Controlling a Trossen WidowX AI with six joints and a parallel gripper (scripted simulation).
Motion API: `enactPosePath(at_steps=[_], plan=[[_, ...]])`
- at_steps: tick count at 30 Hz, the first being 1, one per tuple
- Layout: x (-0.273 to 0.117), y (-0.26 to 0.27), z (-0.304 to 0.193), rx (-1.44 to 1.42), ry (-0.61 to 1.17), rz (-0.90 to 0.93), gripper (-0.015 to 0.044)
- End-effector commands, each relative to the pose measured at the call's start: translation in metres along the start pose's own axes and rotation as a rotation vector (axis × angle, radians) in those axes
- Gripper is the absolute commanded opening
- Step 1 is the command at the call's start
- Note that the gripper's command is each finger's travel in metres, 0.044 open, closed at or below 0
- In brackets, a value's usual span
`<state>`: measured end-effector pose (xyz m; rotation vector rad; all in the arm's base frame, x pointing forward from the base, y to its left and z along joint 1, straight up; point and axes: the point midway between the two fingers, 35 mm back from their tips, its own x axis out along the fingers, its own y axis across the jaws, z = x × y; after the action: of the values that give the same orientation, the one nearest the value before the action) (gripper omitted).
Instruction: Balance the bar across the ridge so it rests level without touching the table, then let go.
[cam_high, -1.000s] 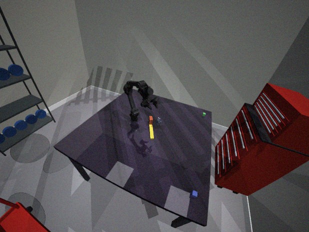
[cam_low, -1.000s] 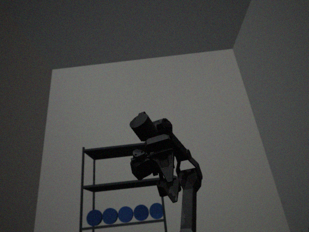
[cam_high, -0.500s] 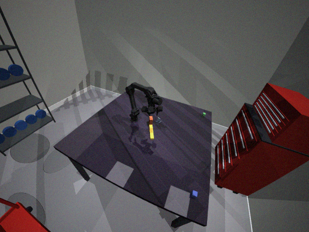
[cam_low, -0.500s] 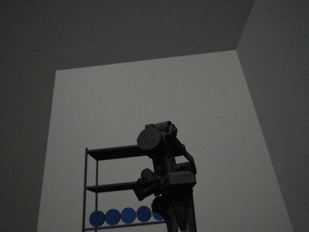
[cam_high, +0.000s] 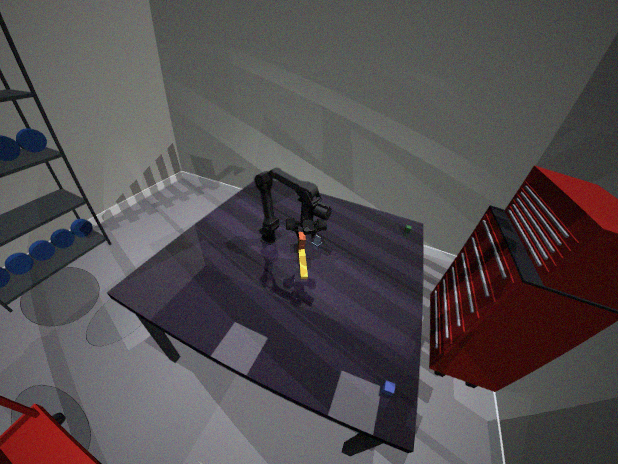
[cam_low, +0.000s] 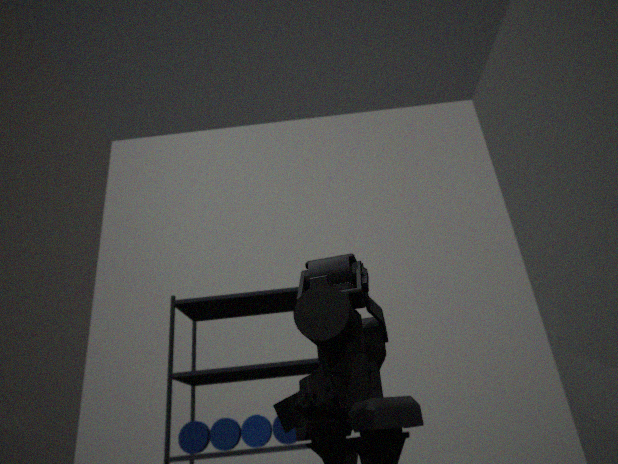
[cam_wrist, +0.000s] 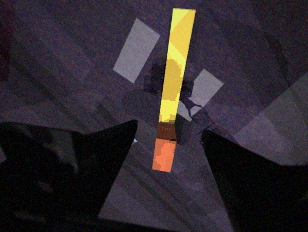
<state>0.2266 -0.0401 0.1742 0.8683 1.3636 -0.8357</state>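
A long yellow bar lies on the dark table. An orange block with a darker brown side, which looks like the ridge, stands at one end of the bar, in line with it. Whether the two touch is hard to tell. My gripper is open and empty, pointing down above the orange block. In the wrist view its fingers stand to either side of the block and the bar's near end. The exterior view shows the gripper's dark fingers at the bottom edge, but neither bar nor block.
A small pale-outlined object sits beside the orange block, mostly hidden by a finger in the wrist view. A green cube is near the table's far right corner, a blue cube near the front right. A red cabinet stands beyond the right edge.
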Motion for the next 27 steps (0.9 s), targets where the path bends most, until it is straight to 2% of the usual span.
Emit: enactPosePath(at_steps=[1, 14, 27], plan=[[0.016, 0.0, 0.001, -0.007, 0.002, -0.014, 0.0315], [0.098, -0.004, -0.001, -0.007, 0.002, -0.014, 0.0315], [0.115, -0.004, -0.001, -0.007, 0.002, -0.014, 0.0315]])
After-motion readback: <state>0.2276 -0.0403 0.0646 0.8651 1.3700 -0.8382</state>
